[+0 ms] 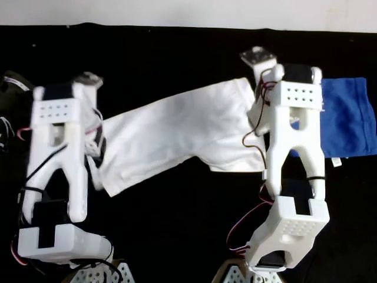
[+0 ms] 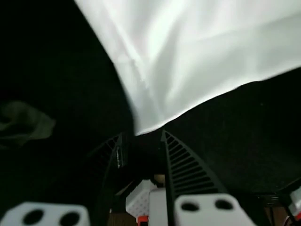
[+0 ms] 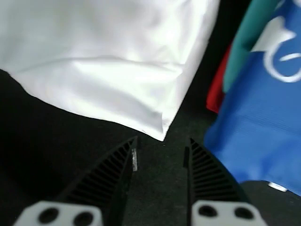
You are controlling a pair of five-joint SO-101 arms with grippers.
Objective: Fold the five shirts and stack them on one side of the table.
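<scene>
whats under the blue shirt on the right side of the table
A teal fabric edge and a red fabric edge peek out from beneath the blue shirt, likely folded shirts in a stack. Their extent, and anything else under it, is covered.

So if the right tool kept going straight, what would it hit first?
Probably the corner of the white shirt, lying just ahead of the open right tool; the blue shirt sits off to one side.

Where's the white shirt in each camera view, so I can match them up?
High view: white shirt spread across the middle, beside the blue shirt.
Left wrist view: beyond the left gripper, a corner at its tips.
Right wrist view: just ahead of the right gripper.
Shared landmark in the high and right wrist views: that blue shirt.
</scene>
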